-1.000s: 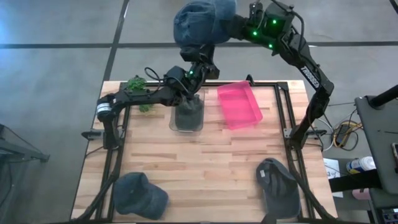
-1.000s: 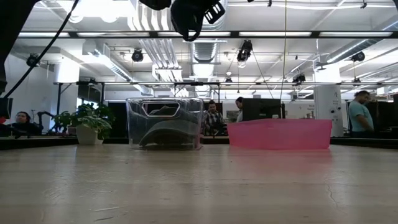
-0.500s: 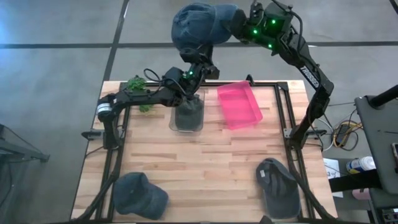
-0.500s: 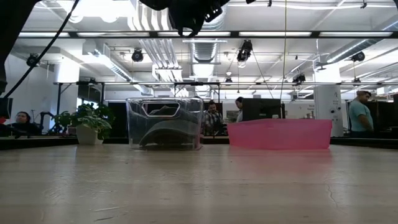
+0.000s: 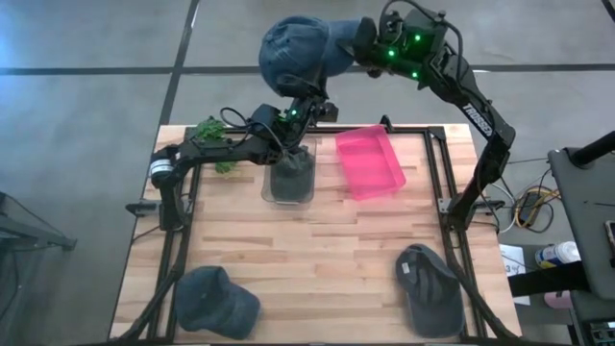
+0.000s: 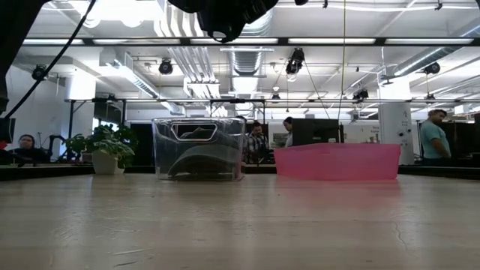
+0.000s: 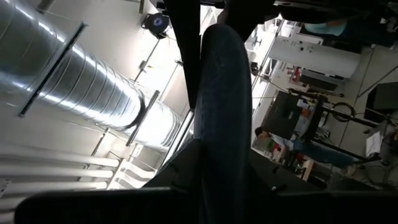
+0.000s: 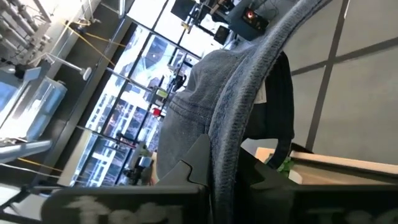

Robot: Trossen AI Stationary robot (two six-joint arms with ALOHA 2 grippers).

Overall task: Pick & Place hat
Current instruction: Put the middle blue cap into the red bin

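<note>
A blue denim hat is held high above the table's far edge, over a clear bin that has a dark hat inside. My right gripper is shut on the hat's right side. My left gripper reaches up from below and holds its near underside. In the low view only a dark lower end shows at the top edge. The left wrist view shows a dark blue band of the hat. The right wrist view shows the crown. My left gripper pinches a narrow edge of the hat between its two fingers, coming from below and pointing up. The hat stands above the fingers, lifted clear of the table. My right gripper pinches the hat's curved brim edge between its two fingers, coming about level from the table's right. The crown hangs beyond the fingers, clear of everything below.
A pink tray lies right of the clear bin. A small plant stands at the far left. Two more dark hats lie on the wood, one near left and one near right. People are in the room beyond.
Both grippers have only shifted the hat slightly. In the low view its dark lower end is still at the picture's top. Both grippers have kept hold of it.
</note>
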